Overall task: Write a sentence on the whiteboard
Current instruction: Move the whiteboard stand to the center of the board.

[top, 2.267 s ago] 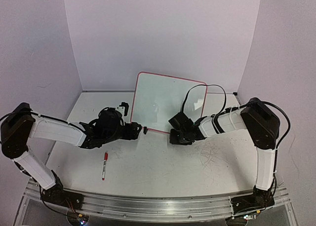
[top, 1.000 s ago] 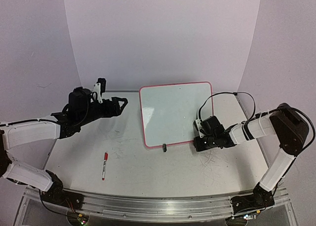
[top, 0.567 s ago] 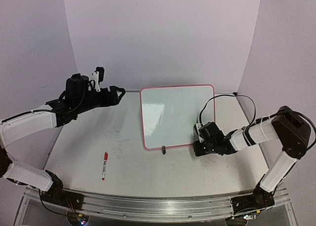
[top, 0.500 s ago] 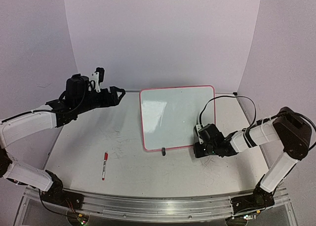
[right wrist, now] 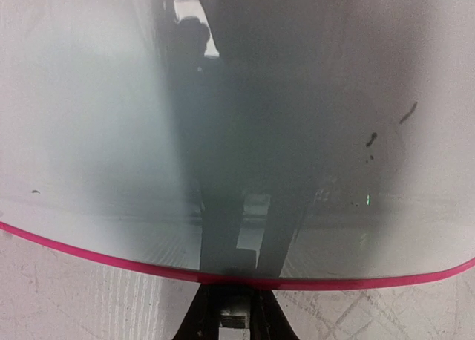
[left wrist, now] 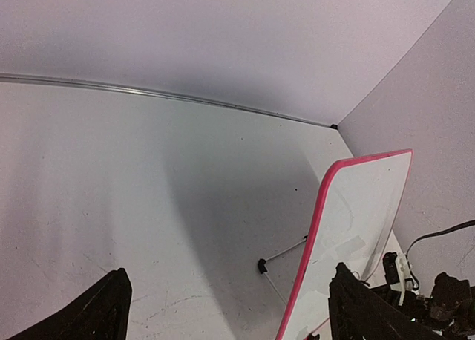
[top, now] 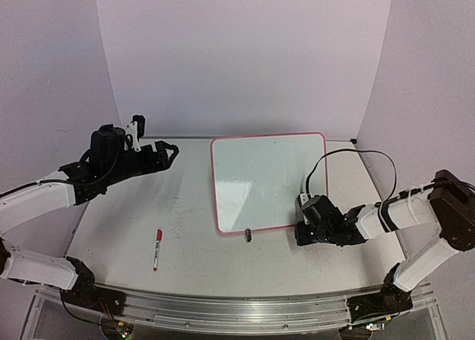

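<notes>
The whiteboard (top: 267, 180) stands propped mid-way across the bench (top: 223, 262), toward the far side, its face tilted to the near side. My right end effector (top: 300, 234) is pinched on its near pink rim by the right corner. The wrist view shows the fingers meeting at that edge. My left end effector (top: 167, 151) hovers at far left, fingers spread wide, holding nothing, well apart from the board. A red marker (top: 156, 249) lies near left.

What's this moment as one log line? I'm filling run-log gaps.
whiteboard: standing, no writing visible | right gripper: shut on its lower rim | left gripper: open, empty | marker: lying unheld
</notes>
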Robot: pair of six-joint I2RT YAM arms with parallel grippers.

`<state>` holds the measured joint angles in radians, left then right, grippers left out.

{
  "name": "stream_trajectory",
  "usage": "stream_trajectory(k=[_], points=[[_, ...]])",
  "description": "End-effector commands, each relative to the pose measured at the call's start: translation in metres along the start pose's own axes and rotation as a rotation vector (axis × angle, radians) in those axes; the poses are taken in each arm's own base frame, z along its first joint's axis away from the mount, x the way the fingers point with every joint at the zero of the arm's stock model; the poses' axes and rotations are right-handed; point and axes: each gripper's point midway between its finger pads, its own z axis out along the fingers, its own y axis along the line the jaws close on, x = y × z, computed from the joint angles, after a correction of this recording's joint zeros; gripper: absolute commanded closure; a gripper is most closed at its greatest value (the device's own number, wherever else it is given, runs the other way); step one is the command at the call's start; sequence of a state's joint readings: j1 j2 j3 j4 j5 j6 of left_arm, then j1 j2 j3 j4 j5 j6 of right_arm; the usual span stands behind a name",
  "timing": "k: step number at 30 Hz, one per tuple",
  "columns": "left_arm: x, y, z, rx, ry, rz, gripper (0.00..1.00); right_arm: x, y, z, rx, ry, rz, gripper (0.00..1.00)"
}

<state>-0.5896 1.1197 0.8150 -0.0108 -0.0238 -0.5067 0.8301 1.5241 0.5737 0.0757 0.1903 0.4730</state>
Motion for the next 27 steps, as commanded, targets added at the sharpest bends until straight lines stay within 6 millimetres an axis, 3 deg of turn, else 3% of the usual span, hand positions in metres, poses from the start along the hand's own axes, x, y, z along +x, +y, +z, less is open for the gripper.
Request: stream_trajectory(k=[1, 12, 18, 22, 27], points=[[0.003, 0.008, -0.001, -0.048, 0.031, -0.074, 0.06, -0.017, -0.002, -0.01, 0.007, -0.079, 0.06, 0.97], [0.03, 0.03, -0.013, -0.118, 0.06, -0.226, 0.05, -0.009, -0.005, -0.006, 0.045, -0.068, 0.071, 0.9], [0.048, 0.046, -0.013, -0.186, 0.101, -0.282, 0.04, -0.009, -0.011, -0.015, 0.112, -0.098, 0.1, 0.9], [0.053, 0.052, -0.014, -0.219, 0.106, -0.312, 0.04, -0.002, -0.008, -0.014, 0.097, -0.078, 0.117, 0.76], [0.082, 0.067, -0.011, -0.302, 0.219, -0.33, 0.04, 0.0, -0.011, -0.03, 0.086, -0.071, 0.136, 0.47]])
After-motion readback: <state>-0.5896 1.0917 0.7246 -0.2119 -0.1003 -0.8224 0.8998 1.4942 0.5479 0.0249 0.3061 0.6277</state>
